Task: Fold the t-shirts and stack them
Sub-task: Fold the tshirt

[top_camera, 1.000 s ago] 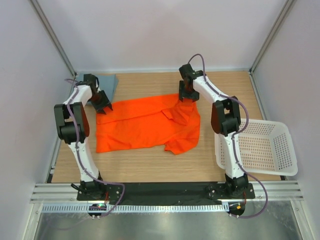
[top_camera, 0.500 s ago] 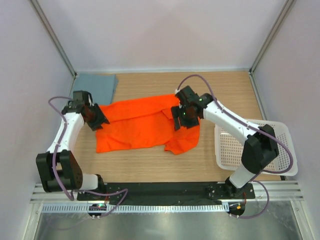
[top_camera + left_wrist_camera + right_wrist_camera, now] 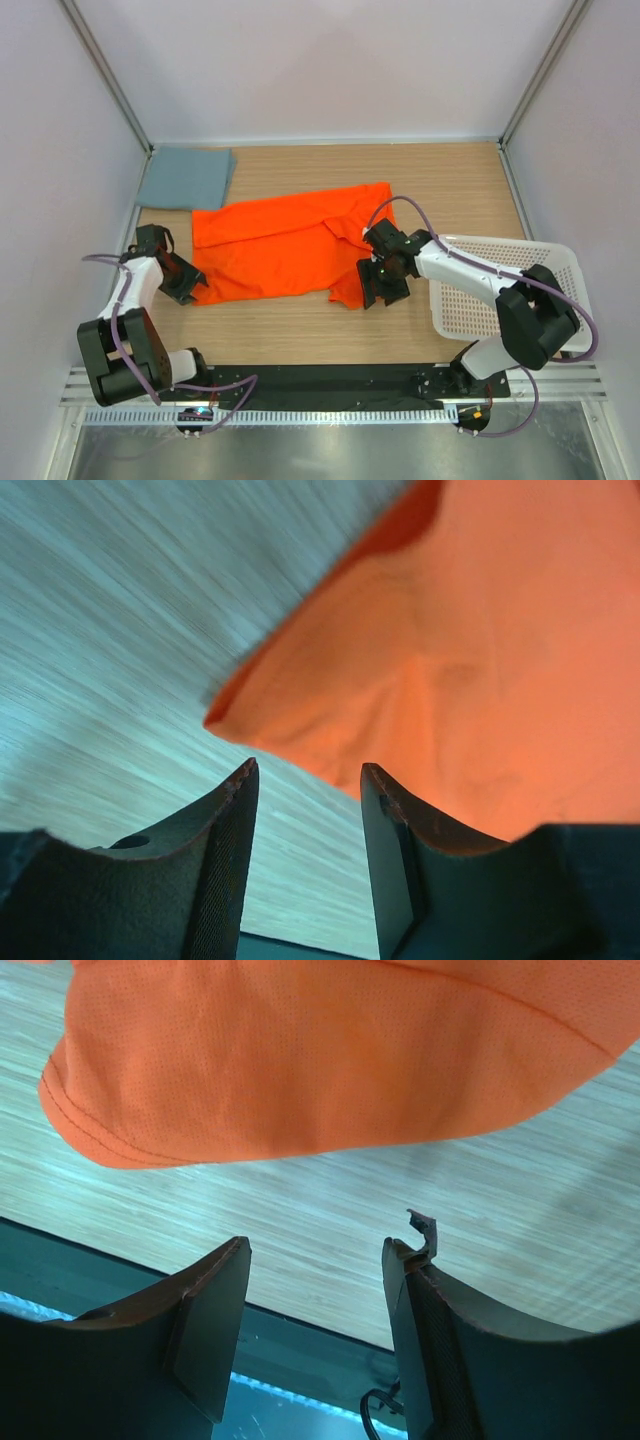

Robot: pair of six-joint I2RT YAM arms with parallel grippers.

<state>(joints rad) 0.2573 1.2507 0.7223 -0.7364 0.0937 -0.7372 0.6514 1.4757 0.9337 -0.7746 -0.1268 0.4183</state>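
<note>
The orange t-shirt [image 3: 285,245] lies spread and partly folded on the wooden table in the top view. It also shows in the left wrist view [image 3: 470,650] and the right wrist view [image 3: 330,1050]. The grey-blue t-shirt [image 3: 187,178] lies folded at the far left corner. My left gripper [image 3: 187,288] is open and empty just left of the orange shirt's near left corner. My right gripper [image 3: 382,290] is open and empty at the shirt's near right corner, by a sleeve.
A white perforated basket [image 3: 520,290] stands at the right edge, close to my right arm. White walls enclose the table on three sides. A black strip [image 3: 320,380] runs along the near edge.
Both grippers have let go of the shirt's far edge and drawn back toward the near side. The orange shirt lies flatter, its far right corner spread out.
</note>
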